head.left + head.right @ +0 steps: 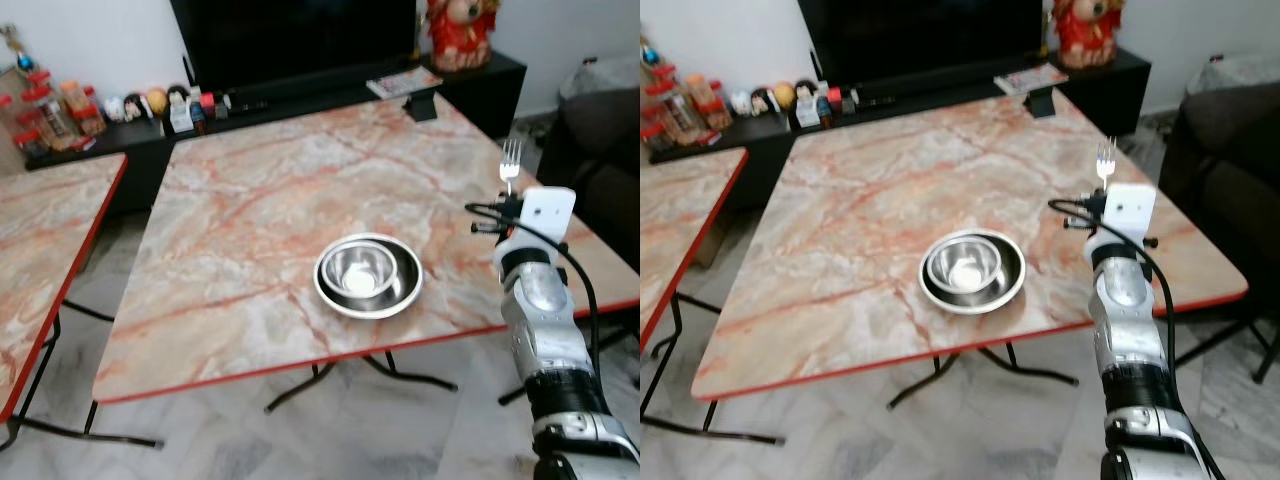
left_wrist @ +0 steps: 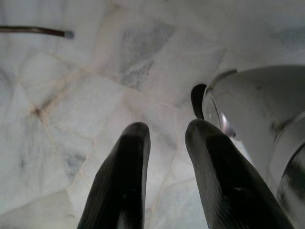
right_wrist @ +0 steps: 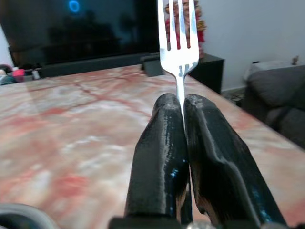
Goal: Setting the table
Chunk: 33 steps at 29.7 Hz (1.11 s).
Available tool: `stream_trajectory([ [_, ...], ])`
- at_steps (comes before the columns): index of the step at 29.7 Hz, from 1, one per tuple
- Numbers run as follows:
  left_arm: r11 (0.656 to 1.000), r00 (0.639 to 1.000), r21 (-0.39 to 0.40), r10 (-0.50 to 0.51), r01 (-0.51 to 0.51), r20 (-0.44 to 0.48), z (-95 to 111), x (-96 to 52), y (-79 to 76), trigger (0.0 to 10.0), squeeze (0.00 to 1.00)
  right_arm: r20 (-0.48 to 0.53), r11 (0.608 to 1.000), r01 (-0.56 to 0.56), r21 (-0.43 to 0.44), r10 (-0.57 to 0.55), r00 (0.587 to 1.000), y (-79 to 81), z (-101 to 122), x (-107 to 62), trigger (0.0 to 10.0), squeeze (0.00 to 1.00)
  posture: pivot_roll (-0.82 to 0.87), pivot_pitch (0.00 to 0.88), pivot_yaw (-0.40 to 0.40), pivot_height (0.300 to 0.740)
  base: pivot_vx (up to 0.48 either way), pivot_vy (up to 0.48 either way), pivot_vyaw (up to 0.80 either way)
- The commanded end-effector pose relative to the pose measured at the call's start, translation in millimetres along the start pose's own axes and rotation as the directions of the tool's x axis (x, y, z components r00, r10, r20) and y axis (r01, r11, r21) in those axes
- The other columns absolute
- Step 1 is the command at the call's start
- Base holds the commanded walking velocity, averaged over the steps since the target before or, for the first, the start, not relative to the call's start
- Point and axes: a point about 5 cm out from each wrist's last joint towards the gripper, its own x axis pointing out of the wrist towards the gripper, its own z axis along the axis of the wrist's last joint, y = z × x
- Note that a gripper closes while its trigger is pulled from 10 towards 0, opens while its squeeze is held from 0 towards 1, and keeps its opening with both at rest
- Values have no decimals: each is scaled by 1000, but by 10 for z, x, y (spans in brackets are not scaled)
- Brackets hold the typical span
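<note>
Carrying cutlery to its place, by the look of it: right gripper point(image 3: 183, 112) raised over the right side of the marble table point(image 1: 250, 200), fingers point(image 3: 159, 143) clenched on the handle of a fork point(image 3: 177, 36), tines up and clear above the fingertips, handle pinched between the two pads. Near the table's near edge, two nested steel bowls point(image 1: 367, 275), well left of the fork. Next, probably: lowering the fork, tipping it flat, laying it just beside the bowls on the right, then letting go. Left gripper point(image 2: 164, 143) hanging idle over the pale floor point(image 2: 71, 119), fingers parted, grasping nothing.
</note>
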Motion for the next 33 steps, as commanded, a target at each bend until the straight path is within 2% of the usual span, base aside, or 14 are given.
stream_trajectory([
  [1,1000,1000,10,21,-21,-8,-11,-13,86,10000,0,-2,1000,-27,4,27,1000,81,22,14,10000,0,-131,14,90,736,274,0,0],
  [13,1000,1000,7,19,-19,-12,-12,-11,81,10000,0,-23,1000,-19,-11,19,1000,39,20,27,10000,0,-132,16,88,736,23,0,0],
  [16,1000,1000,9,18,-18,-11,-10,-9,78,10000,0,-52,999,-39,2,39,998,16,28,51,10000,0,-133,19,89,736,0,0,0],
  [20,1000,1000,9,17,-16,-11,-8,-8,76,10000,0,-144,993,-77,-89,64,987,-83,28,95,10000,0,-133,19,89,736,0,0,0],
  [22,1000,1000,9,16,-16,-12,-8,-8,75,10000,0,-162,991,-83,-105,65,985,-126,43,103,10000,0,-133,19,89,736,0,0,0],
  [26,1000,1000,9,15,-14,-11,-7,-8,76,10000,0,-196,989,-92,-117,68,978,-209,121,115,10000,0,-138,24,90,736,0,0,0],
  [28,1000,1000,11,12,-12,-12,-9,-9,75,10000,0,-245,982,-136,-133,101,964,-249,170,98,10000,0,-146,30,96,736,0,0,0],
  [33,1000,1000,12,9,-9,-14,-12,-10,75,10000,0,-284,977,-180,-116,141,949,-245,166,59,10000,0,-146,30,96,736,0,0,0],
])
